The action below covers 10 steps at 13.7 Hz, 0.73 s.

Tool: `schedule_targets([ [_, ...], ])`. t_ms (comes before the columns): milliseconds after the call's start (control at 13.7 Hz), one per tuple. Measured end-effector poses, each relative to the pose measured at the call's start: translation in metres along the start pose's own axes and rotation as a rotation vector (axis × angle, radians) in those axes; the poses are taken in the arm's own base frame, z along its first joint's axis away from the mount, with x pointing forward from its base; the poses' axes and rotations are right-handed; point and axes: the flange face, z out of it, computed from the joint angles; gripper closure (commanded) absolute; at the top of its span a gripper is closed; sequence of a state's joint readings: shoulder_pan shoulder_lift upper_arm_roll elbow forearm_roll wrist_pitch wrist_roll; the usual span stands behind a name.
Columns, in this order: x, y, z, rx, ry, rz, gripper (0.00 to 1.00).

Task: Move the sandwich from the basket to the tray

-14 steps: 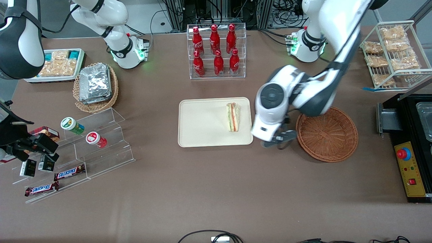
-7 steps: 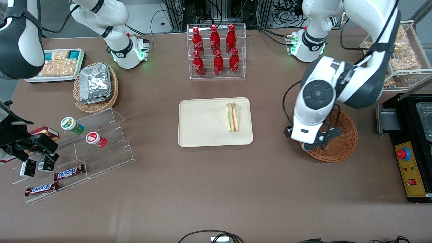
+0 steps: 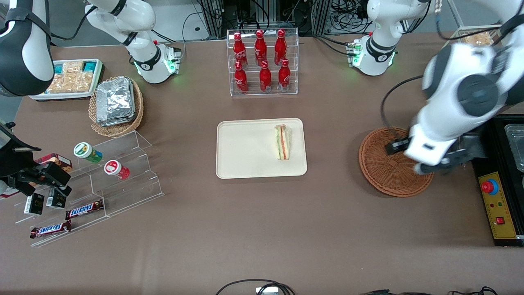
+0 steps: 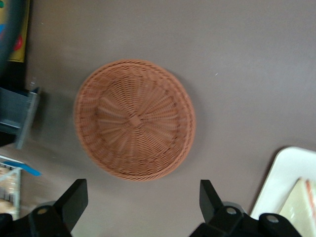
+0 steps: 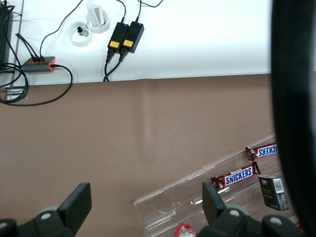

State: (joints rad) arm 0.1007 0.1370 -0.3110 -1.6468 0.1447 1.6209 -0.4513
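The wedge sandwich (image 3: pixel 282 142) in clear wrap lies flat on the cream tray (image 3: pixel 245 159), close to the tray's edge nearest the basket. It also shows in the left wrist view as the sandwich (image 4: pixel 300 205) on a corner of the tray (image 4: pixel 282 170). The reddish-brown wicker basket (image 3: pixel 382 174) is empty, as the left wrist view of the basket (image 4: pixel 134 126) confirms. My left gripper (image 3: pixel 447 162) hangs raised over the basket's rim on the working arm's side, well apart from the sandwich. In the left wrist view the gripper (image 4: pixel 142 191) is open with nothing between its fingers.
A clear rack of red cola bottles (image 3: pixel 262 61) stands farther from the camera than the tray. A black control box with a red button (image 3: pixel 497 205) sits beside the basket at the working arm's end. A tan basket of foil packets (image 3: pixel 116 104) and an acrylic stand (image 3: pixel 118 172) lie toward the parked arm's end.
My left gripper has swung away from the tray's edge, across the basket, toward the working arm's end of the table. The sandwich has stayed put on the tray.
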Motion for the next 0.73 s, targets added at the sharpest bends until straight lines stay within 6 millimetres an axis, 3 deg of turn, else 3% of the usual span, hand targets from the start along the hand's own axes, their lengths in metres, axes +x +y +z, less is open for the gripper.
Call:
schedule_targets([
  [146,-0.006,-0.034,-0.02,-0.024,-0.007,0.06,0.0],
  [292,-0.013,-0.054,-0.034,-0.054,0.0,0.115,0.0],
  [511,-0.022,-0.072,-0.051,-0.1,0.015,0.192,0.0],
  [730,-0.034,-0.076,-0.063,-0.104,0.016,0.264,0.0],
])
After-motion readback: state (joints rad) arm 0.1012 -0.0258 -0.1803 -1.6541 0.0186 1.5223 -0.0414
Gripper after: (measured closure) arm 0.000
